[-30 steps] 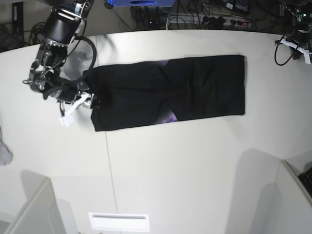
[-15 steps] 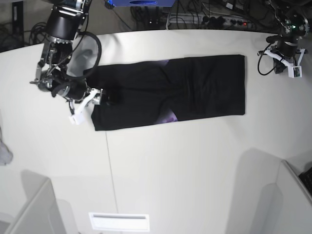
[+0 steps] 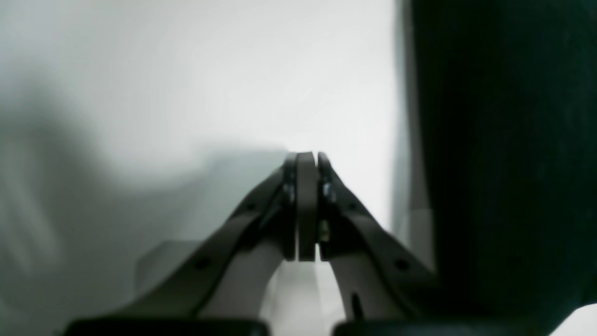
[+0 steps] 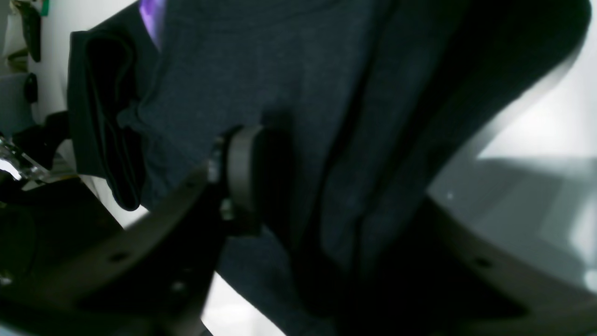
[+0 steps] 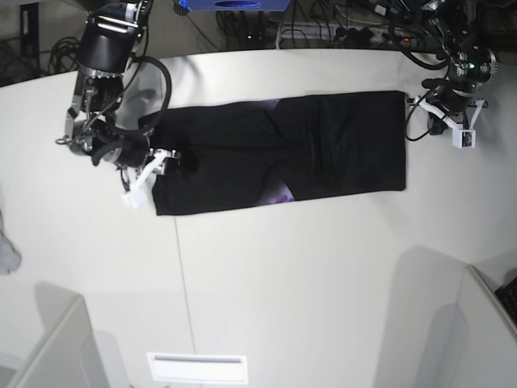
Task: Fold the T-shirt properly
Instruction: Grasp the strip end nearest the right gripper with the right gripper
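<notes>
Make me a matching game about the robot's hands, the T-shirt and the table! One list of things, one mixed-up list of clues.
Things:
1. left hand
2. right hand
3. T-shirt
4. table

Clues:
A. black, with a bit of purple showing
B. white, underneath everything
C. squeezed shut, holding nothing, beside the shirt's edge
D. at the other end, with shirt cloth between its fingers

Pairs: 1-C, 2-D, 3-A, 4-B

No words, labels, brand names or numbers can be read anywhere in these views (the purple patch on the T-shirt [image 5: 279,194] is a picture print, and no lettering shows on it).
</notes>
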Robot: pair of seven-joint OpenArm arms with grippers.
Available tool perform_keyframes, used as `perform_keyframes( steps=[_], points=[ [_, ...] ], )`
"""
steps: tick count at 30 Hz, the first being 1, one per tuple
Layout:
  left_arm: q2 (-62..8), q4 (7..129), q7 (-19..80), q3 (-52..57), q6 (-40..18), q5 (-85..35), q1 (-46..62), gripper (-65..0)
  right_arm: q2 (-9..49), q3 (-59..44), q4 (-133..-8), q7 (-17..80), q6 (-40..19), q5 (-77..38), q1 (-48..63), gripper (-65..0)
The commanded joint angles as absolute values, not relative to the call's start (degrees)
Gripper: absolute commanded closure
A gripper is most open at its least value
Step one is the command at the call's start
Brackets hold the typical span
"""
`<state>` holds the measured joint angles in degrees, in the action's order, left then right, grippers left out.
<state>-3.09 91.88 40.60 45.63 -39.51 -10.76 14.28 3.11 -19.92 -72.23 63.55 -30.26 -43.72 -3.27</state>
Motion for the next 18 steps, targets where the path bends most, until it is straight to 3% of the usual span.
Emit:
perform_keyframes(
  steps=[1,4,13,18],
  points=[
    [-3.65,92.79,39.78,45.49,-40.00,-11.65,14.02,0.0,3.47,-19.65,-72.31,64.84,-29.85,-41.19,-3.47,-16.1],
    [-3.74,92.79,39.78,45.41,-40.00,-11.65,14.02,0.0,3.56,-19.56,-72.13,61.76,-29.85,-41.10,-3.56,0.0],
    [-3.74,92.70,39.78,42.07,-40.00,-11.65,14.02,0.0,3.56,-19.03,-77.58,60.97,-23.16,-41.01,-3.47,0.0],
    [-3.56,92.70,39.87,39.34,-40.00,-11.65,14.02,0.0,5.23,-12.26,-84.53,60.79,-18.68,-40.92,-3.03,0.0]
  ],
)
